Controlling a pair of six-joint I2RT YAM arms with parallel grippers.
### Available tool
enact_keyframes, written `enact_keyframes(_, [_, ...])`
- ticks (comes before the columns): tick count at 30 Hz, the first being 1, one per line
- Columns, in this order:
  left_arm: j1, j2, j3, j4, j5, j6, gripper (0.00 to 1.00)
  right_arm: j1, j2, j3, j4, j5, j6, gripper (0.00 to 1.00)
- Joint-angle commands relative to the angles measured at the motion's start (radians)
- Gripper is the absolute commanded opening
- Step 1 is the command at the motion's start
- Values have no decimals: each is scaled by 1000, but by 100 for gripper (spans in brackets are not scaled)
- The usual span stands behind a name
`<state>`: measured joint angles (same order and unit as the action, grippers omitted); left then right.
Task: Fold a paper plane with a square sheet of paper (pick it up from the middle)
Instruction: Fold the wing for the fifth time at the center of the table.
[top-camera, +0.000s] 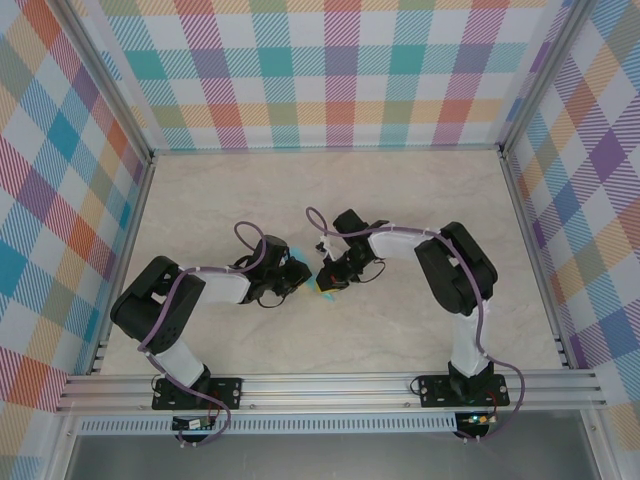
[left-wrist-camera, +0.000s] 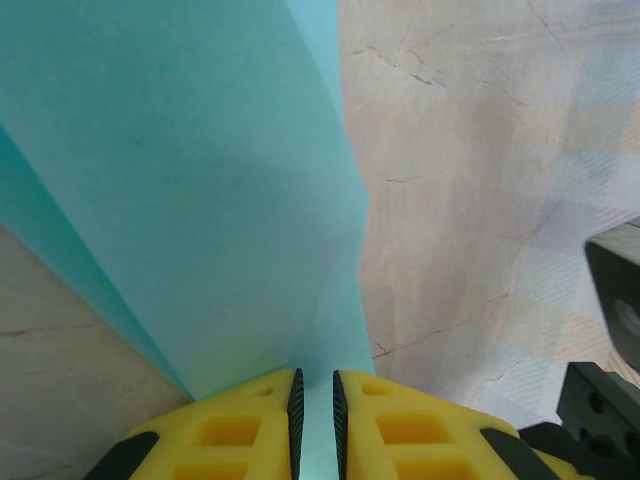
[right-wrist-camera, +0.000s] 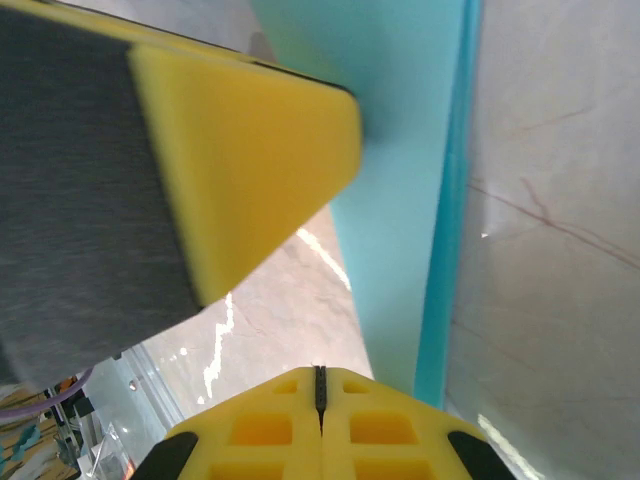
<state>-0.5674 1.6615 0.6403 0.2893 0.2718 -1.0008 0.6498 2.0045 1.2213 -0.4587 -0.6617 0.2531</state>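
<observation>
One turquoise sheet of paper (left-wrist-camera: 200, 200) is at mid-table between two grippers. The left gripper (left-wrist-camera: 316, 385) is part open, with the sheet showing between its fingers. The right gripper (right-wrist-camera: 320, 385) has its jaws pressed flat together, the sheet's folded edge running just beside them. Bare table (top-camera: 420, 190) lies open all round, out to three plaid walls (top-camera: 330, 70).

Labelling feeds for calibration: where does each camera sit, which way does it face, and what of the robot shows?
Top external: fixed above and behind the robot, looking down on the table; shows the left arm, right arm, and the left end effector close to the right end effector mid-table.
Left wrist: on the left wrist, looking along its yellow fingers, part open, with the turquoise paper showing between them.
Right wrist: on the right wrist, looking along its own fingers, shut beside the paper.
Shared: both wrist views show the paper.
</observation>
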Motion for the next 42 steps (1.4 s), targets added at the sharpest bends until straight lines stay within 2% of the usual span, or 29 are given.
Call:
enact_keyframes(1, [-3, 20, 22, -38, 0, 21, 18, 2, 21, 7, -29, 11, -25, 5])
enact_keyframes(11, [-3, 31, 29, -47, -2, 23, 17, 1, 41, -2, -40, 37, -32, 5])
enact_keyframes(20, [-3, 31, 38, -74, -9, 27, 17, 1, -25, -39, -65, 25, -40, 5])
enact_keyframes(31, [-3, 29, 37, -85, -14, 30, 17, 1, 3, -71, -56, 48, -29, 4])
enact_keyframes(36, [-3, 24, 37, -90, -14, 32, 17, 0, -105, -106, 2, 41, -6, 3])
enact_keyframes(42, [-3, 20, 38, -90, -13, 33, 17, -1, -94, -146, 54, 76, 12, 1])
